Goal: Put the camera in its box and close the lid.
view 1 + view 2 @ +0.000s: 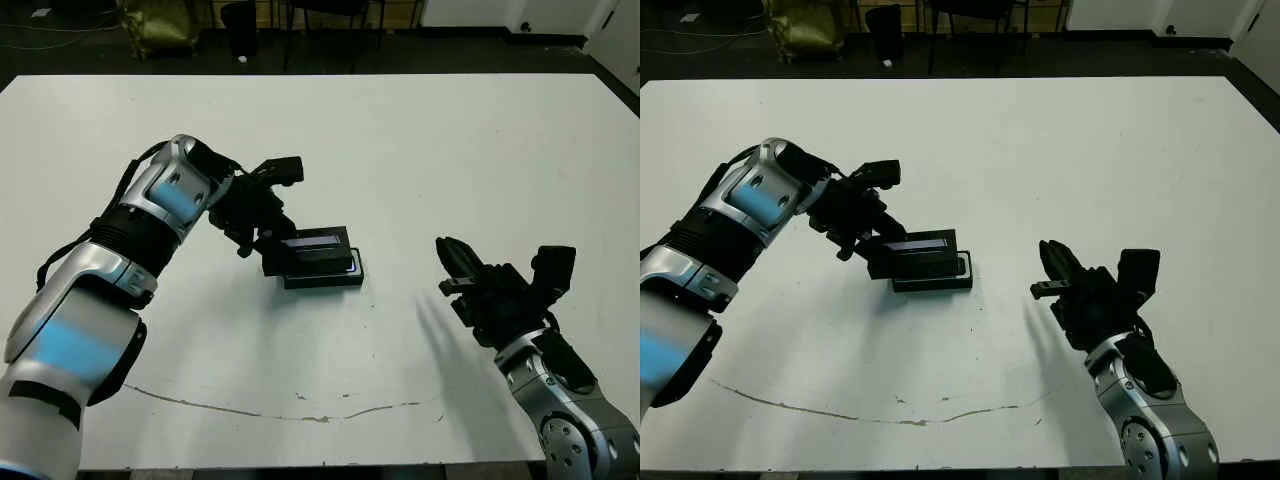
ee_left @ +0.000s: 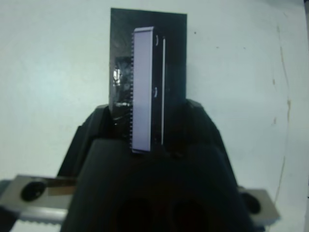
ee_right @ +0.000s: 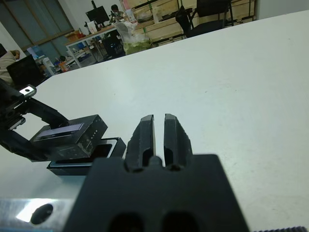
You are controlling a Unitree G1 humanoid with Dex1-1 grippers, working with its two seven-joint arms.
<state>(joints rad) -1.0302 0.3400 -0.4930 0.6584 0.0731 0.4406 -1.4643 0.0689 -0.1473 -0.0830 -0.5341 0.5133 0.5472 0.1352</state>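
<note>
My left gripper (image 1: 268,250) is shut on one end of the lid (image 1: 318,243), a black cover with a pale stripe along its top. It holds the lid tilted just above the box (image 1: 330,279), a shallow black tray lying near the table's middle. The right wrist view shows the lid (image 3: 72,135) raised over the box (image 3: 108,147), whose near end is uncovered. The camera is hidden; I cannot tell whether it lies in the box. My right gripper (image 1: 452,258) hovers to the right of the box, apart from it, its fingers (image 3: 145,133) shut with nothing between them.
A thin brown mark (image 1: 300,410) runs across the white table (image 1: 450,140) near its front edge. Beyond the far edge stand chair legs and a yellow bag (image 1: 160,25). The right wrist view shows desks and a seated person (image 3: 7,60) beyond the table.
</note>
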